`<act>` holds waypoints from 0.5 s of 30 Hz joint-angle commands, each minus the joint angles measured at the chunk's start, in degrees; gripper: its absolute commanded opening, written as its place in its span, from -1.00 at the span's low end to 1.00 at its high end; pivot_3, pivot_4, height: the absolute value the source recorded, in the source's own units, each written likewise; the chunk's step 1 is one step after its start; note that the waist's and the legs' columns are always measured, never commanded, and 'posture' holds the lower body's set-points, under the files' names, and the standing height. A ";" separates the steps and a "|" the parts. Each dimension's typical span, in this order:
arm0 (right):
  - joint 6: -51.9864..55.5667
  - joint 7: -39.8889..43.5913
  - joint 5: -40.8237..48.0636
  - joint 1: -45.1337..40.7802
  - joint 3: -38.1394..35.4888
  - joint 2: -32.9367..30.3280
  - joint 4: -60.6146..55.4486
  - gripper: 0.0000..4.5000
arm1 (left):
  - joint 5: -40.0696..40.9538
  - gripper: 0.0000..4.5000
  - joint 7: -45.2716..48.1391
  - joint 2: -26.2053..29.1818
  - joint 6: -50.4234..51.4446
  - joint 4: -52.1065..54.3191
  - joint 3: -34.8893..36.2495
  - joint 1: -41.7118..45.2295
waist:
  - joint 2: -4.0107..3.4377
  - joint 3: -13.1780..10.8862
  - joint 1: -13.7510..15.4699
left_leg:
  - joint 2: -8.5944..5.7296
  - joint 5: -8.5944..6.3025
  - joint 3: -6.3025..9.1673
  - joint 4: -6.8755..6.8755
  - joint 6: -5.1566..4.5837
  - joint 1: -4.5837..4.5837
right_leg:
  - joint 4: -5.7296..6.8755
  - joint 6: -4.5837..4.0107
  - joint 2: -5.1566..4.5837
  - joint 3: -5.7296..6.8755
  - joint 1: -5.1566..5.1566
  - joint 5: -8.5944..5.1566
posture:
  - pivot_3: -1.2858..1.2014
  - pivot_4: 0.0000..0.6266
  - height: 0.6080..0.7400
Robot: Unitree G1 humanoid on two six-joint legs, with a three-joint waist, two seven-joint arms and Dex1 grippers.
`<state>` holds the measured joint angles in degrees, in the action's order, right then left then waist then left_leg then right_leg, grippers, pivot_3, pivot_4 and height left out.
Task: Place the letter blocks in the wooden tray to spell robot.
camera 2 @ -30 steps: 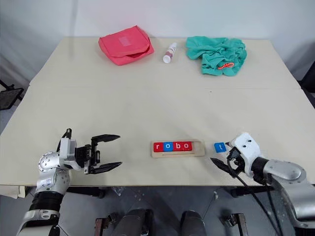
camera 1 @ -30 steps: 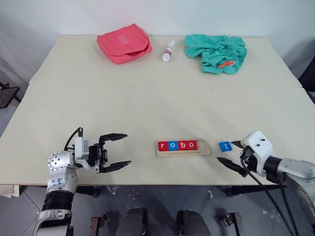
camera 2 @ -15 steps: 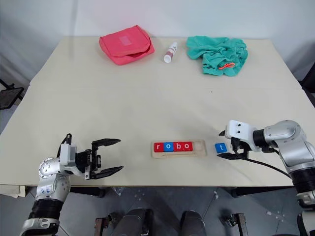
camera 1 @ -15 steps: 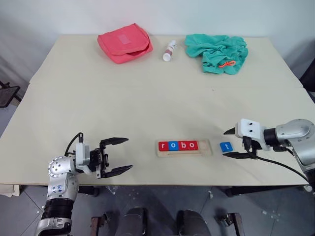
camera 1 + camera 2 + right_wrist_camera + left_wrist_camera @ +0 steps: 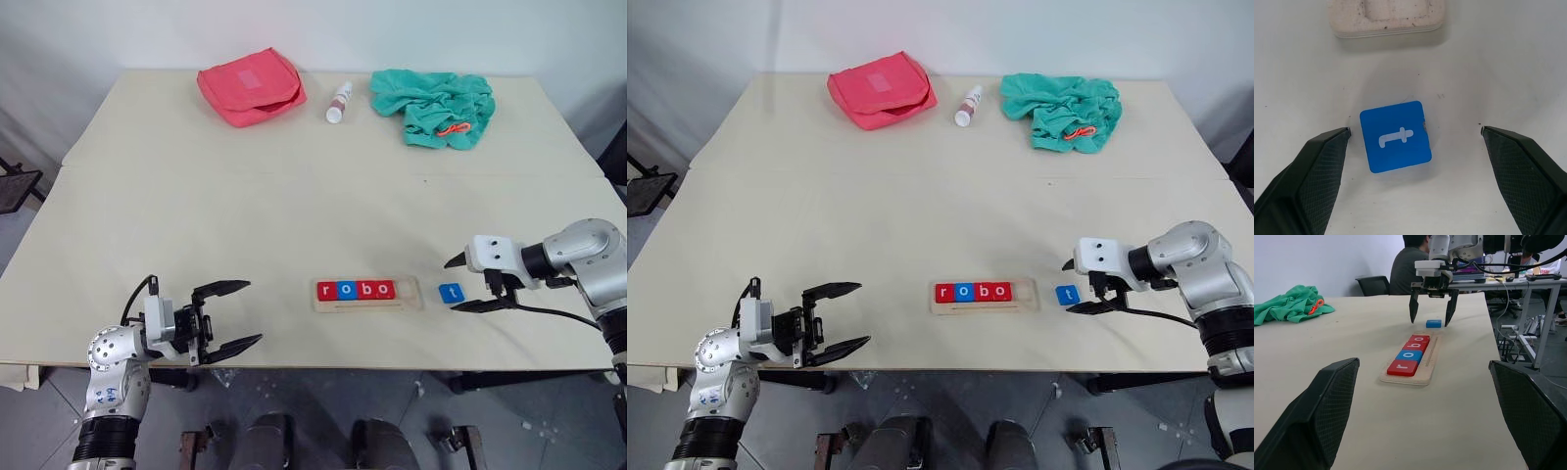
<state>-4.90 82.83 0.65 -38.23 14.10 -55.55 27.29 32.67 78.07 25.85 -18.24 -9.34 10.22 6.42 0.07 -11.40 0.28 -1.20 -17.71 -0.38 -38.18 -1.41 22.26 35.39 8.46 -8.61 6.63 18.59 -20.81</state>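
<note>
While head views show "robo" | right wrist: blue t tile [image 5: 1396, 136] between spread fingers [image 5: 1308, 171]

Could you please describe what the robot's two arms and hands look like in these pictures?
Both arms are silver-grey metal with rounded joint housings and black segments. The left hand and the right hand each carry two black, pointed fingers with a fine cross-hatched texture on the pads. White blocky housings sit behind the fingers, and thin black cables loop along the wrists. The left forearm bears small blue markings.

An office or lab: desks [image 5: 1508, 281], office chair [image 5: 1373, 285], seated person [image 5: 1409, 262].
</note>
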 commanded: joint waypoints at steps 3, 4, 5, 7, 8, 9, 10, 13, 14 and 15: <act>0.65 -0.04 -1.67 3.15 0.14 -0.38 -1.98 0.99 | 0.70 1.00 -0.30 0.62 -0.29 2.06 0.52 -0.47 | 0.01 0.00 0.02 | 0.00 0.00 0.01 0.00 0.00 0.00 | 0.00 0.00 0.00 0.01 -0.01 0.00 | 0.03 -0.52 1.00; 1.01 -0.15 -1.67 3.93 -0.07 -0.63 -2.99 0.99 | 0.68 1.00 -0.31 0.60 -0.30 2.00 0.48 -0.40 | 0.01 0.01 0.02 | 0.00 0.00 0.01 0.00 0.00 0.00 | 0.00 0.00 0.00 0.01 -0.01 0.00 | 0.03 -0.52 1.00; 1.32 -0.23 -1.69 4.49 -0.29 -0.78 -3.74 0.99 | 0.67 1.00 -0.32 0.58 -0.31 1.95 0.45 -0.35 | 0.02 0.01 0.01 | 0.01 0.00 0.01 0.00 0.01 0.00 | 0.01 0.00 0.00 0.01 -0.01 0.00 | 0.03 -0.52 1.00; 3.13 -0.89 -1.92 5.23 -0.73 -0.81 -4.88 0.91 | 0.65 1.00 -0.17 0.55 -0.37 1.65 0.35 -0.13 | 0.06 0.03 -0.04 | 0.01 -0.01 0.02 0.01 0.02 -0.02 | 0.01 0.00 0.02 0.03 -0.02 0.00 | 0.03 -0.52 1.00; 3.54 -1.16 -2.09 5.47 -0.88 -0.78 -5.26 0.82 | 0.62 1.00 -0.07 0.54 -0.41 1.45 0.29 0.02 | 0.08 0.05 -0.07 | 0.02 -0.01 0.02 0.01 0.02 -0.02 | 0.01 0.00 0.02 0.02 -0.02 0.00 | 0.03 -0.52 1.00; 3.84 -1.31 -2.23 5.67 -1.03 -0.77 -5.61 0.74 | 0.60 1.00 -0.01 0.53 -0.44 1.32 0.26 0.12 | 0.12 0.07 -0.11 | 0.02 -0.01 0.02 0.01 0.02 -0.03 | 0.00 0.00 0.02 0.03 -0.03 0.00 | 0.03 -0.52 1.00; 4.14 -1.43 -2.33 5.67 -1.11 -0.63 -5.70 0.59 | 0.52 1.00 -0.03 0.45 -0.41 1.01 0.15 0.54 | 0.15 0.09 -0.17 | 0.03 -0.01 0.02 0.01 0.02 -0.04 | 0.00 0.00 0.03 0.02 -0.04 0.00 | 0.03 -0.52 1.00; 5.33 -1.41 -2.32 5.81 -1.27 -0.49 -6.49 0.16 | 0.41 1.00 0.05 0.32 -0.42 0.49 -0.01 1.26 | 0.23 0.14 -0.27 | 0.04 -0.01 0.00 -0.02 0.03 -0.07 | -0.01 0.00 0.03 0.01 -0.08 0.00 | 0.03 -0.52 1.00; 5.74 -1.49 -2.20 5.80 -1.41 -0.40 -6.77 0.02 | 0.36 1.00 0.08 0.27 -0.45 0.34 -0.05 1.41 | 0.26 0.15 -0.30 | 0.04 -0.01 0.00 -0.04 0.03 -0.08 | -0.01 0.00 0.03 0.01 -0.10 0.00 | 0.03 -0.52 1.00; 6.01 -1.64 -2.21 5.76 -1.51 -0.35 -6.97 -0.14 | 0.32 1.00 0.16 0.23 -0.50 0.14 -0.07 1.56 | 0.26 0.15 -0.31 | 0.04 -0.01 -0.01 -0.06 0.03 -0.09 | -0.02 0.00 0.03 0.00 -0.11 0.00 | 0.03 -0.52 1.00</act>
<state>0.10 82.34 0.27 -33.26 12.16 -55.79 19.88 32.67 78.05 25.90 -18.26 -9.68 10.18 7.83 0.33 -11.25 -0.03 -1.15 -17.72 -0.40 -38.26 -1.38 22.17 35.37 8.46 -8.58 6.61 18.47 -20.81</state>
